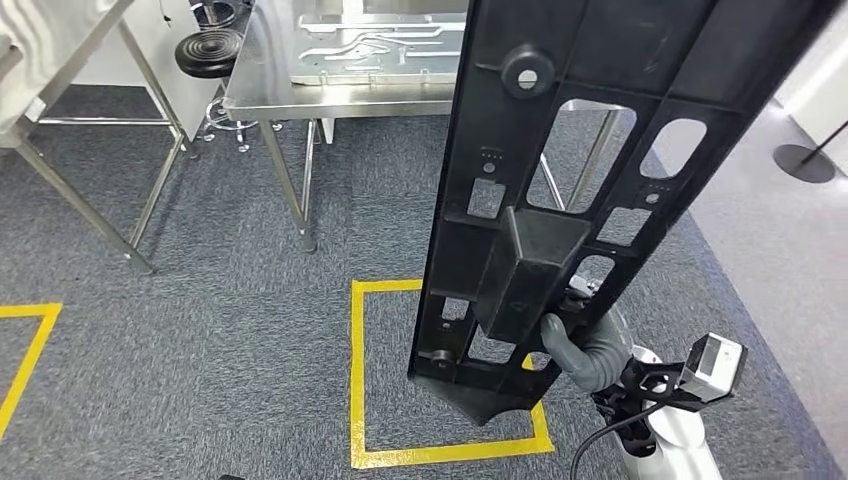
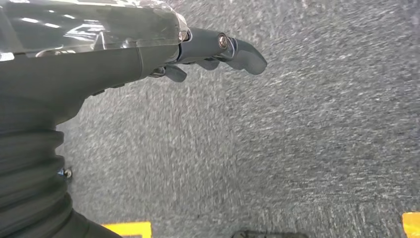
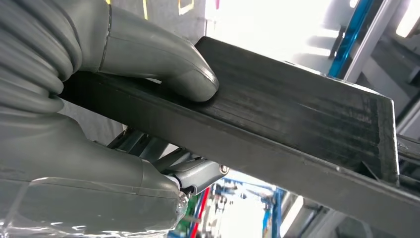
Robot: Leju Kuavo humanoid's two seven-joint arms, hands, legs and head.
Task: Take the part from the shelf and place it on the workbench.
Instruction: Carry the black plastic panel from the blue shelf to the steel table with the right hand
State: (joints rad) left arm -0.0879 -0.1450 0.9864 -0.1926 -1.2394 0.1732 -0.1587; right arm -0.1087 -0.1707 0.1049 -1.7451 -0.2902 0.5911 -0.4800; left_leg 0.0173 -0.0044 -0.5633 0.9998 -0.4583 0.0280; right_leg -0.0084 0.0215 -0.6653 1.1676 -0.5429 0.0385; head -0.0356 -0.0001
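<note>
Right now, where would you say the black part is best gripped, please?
Probably at the long edge of the part, beside the boxy block, coming from its lower right side, as the right hand does. The block stands proud of the flat, cutout-riddled panel; in the right wrist view the thumb presses one flat face with fingers under the other.

The part (image 1: 600, 130) was a long black plastic panel with cutouts and a boxy block, held upright, tilted, above the carpet.
</note>
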